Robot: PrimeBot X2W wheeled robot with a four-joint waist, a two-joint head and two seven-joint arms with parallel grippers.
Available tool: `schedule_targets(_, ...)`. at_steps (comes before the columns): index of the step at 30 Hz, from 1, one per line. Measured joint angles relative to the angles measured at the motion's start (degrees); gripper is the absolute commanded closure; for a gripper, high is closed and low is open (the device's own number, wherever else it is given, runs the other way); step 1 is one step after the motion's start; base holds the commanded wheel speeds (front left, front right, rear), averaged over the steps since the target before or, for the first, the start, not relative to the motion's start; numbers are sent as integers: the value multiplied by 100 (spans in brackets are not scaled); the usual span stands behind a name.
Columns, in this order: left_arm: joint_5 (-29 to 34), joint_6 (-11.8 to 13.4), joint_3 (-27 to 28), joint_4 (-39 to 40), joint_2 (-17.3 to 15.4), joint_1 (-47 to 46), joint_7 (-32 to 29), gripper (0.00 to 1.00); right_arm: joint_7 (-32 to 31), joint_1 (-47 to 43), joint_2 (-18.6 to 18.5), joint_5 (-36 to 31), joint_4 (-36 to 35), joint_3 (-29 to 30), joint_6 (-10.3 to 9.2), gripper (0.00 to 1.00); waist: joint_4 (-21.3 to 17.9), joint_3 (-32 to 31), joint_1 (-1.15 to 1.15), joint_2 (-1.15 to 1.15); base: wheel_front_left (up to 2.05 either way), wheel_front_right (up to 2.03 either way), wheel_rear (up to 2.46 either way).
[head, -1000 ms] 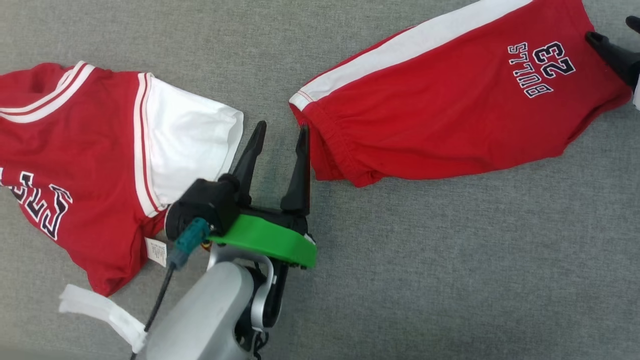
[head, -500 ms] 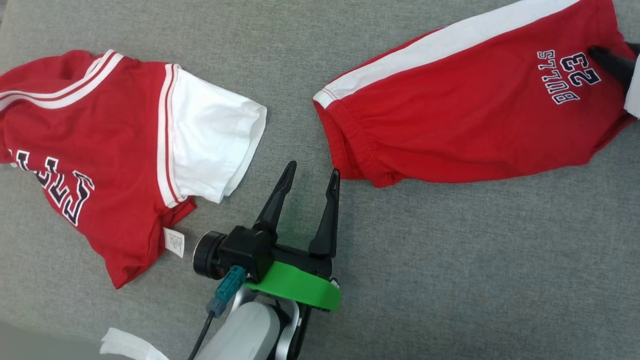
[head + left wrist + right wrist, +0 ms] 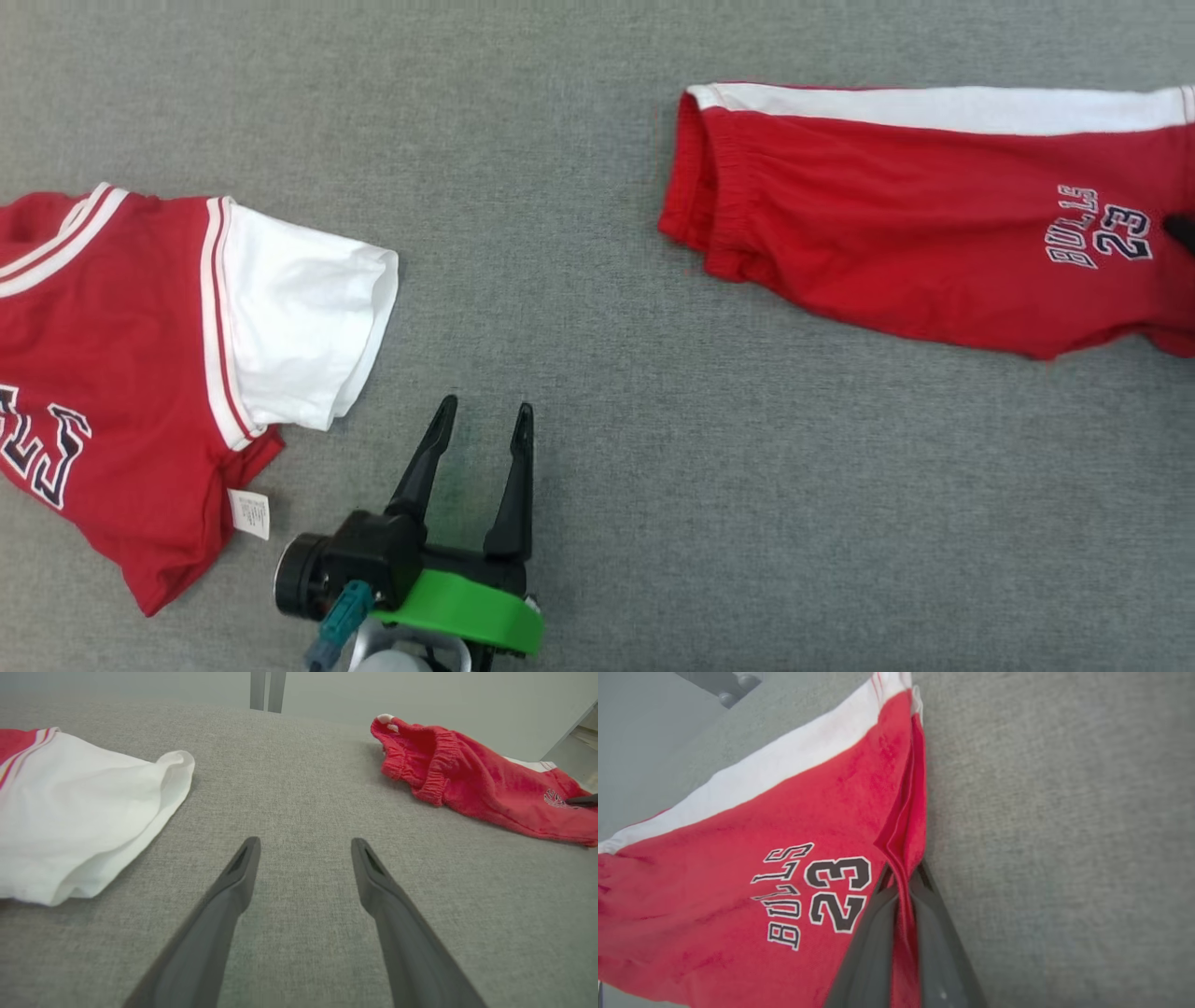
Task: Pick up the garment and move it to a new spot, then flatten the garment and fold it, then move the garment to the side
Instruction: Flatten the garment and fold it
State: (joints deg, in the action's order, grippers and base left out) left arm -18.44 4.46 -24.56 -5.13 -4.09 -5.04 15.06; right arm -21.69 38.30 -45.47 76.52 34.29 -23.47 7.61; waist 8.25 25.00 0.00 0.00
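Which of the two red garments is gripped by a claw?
The shorts printed BULLS 23: the right claw pinches their edge. The white-sleeved jersey lies untouched.

Dark tapered fingers (image 3: 425, 462), green collar (image 3: 459, 611), teal connector (image 3: 341, 618)

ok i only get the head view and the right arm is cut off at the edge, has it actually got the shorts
observer: yes, the right wrist view shows the right gripper with its jaws shut on a pinched ridge of the red shorts.
operator: where on them
observer: on the edge fold right beside the bulls 23 print.
operator: is the other end lying flat
observer: no, the left wrist view shows the waistband bunched but still lying on the grey surface.
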Motion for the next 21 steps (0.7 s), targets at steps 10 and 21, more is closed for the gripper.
schedule_targets(10, 10, -245, 347, 53, 87, 659, 8, 0, 381, -619, -1017, 405, 714, 1036, -13, 100, -249, -490, 0, 0, 0, 0, 0)
schedule_targets(21, -216, -316, 376, -64, 121, 711, 8, 0, -209, -477, -397, -127, -966, 510, -13, 100, -340, -838, 0, 0, 0, 0, 0)
